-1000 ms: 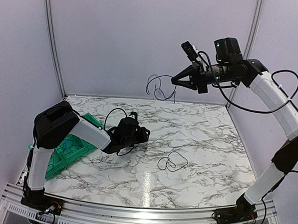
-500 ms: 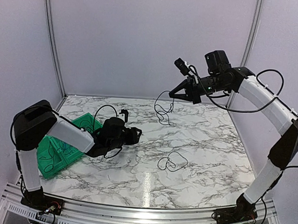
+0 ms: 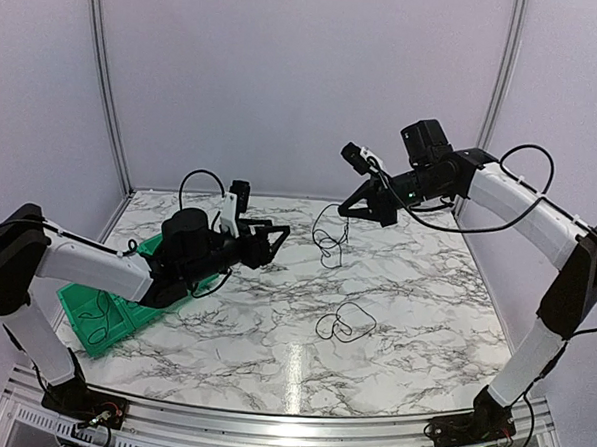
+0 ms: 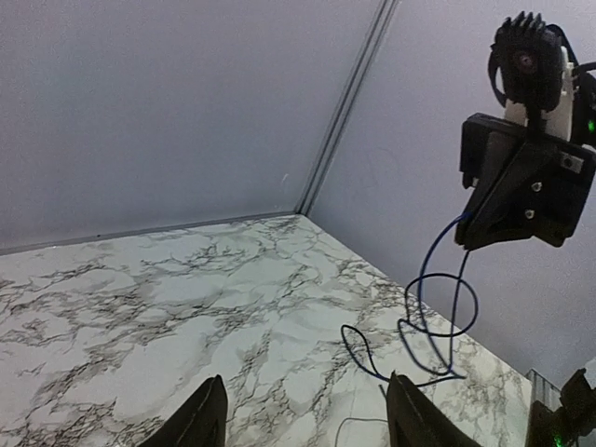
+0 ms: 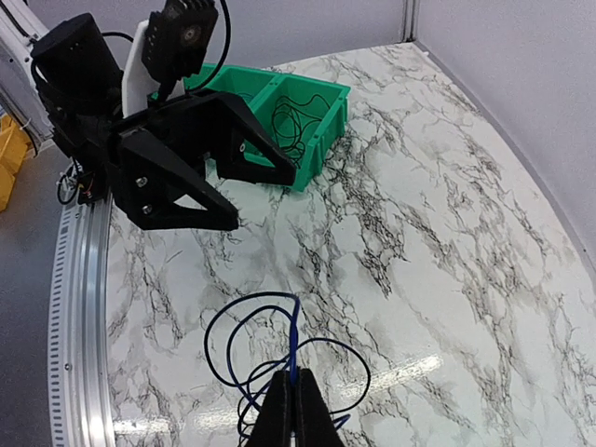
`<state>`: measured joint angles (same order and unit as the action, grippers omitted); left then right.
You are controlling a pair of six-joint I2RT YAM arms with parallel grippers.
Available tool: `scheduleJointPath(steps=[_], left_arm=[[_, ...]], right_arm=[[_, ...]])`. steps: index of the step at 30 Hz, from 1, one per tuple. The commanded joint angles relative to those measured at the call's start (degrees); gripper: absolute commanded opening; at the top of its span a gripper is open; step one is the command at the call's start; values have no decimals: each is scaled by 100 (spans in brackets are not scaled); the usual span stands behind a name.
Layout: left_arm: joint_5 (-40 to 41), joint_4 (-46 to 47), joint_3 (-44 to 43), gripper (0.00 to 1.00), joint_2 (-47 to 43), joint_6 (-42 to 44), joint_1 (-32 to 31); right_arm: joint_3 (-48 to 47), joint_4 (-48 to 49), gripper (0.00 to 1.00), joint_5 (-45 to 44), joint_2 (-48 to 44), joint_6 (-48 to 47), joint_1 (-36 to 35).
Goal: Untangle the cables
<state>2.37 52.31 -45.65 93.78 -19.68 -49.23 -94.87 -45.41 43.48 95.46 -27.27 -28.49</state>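
Note:
A thin blue cable (image 3: 327, 232) hangs in several loops from my right gripper (image 3: 343, 212), whose jaws are shut on its top end; the lowest loops hang above the marble table (image 3: 425, 290). The right wrist view shows the closed tips (image 5: 293, 379) pinching the blue cable (image 5: 250, 315). My left gripper (image 3: 276, 236) hovers open and empty just left of the hanging loops, pointing at them. Seen from the left wrist, its fingers (image 4: 201, 424) frame the blue cable (image 4: 449, 312) under the right gripper (image 4: 510, 200). A black cable (image 3: 345, 323) lies looped on the table, nearer the front.
A green bin (image 3: 123, 319) with two compartments sits at the table's left under the left arm; thin dark cables (image 5: 294, 116) lie inside the green bin (image 5: 317, 142). Grey walls close the back and sides.
My right gripper came down with the blue cable, so its loops now hang nearer the table. My left gripper rose off the table, swung towards the cable and opened wider.

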Motion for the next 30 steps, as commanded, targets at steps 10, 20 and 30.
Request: scheduleJointPath(steps=[10, 20, 30], left_arm=[[-1419, -33, -1258, 55, 773, -426, -135], [-1325, -222, -1576, 16, 1015, -419, -122], [-1364, -217, -1459, 0, 936, -477, -113]], right_arm=[[6, 114, 0, -384, 43, -171, -286], [111, 90, 0, -374, 42, -232, -315], [305, 72, 22, -110, -50, -237, -150]])
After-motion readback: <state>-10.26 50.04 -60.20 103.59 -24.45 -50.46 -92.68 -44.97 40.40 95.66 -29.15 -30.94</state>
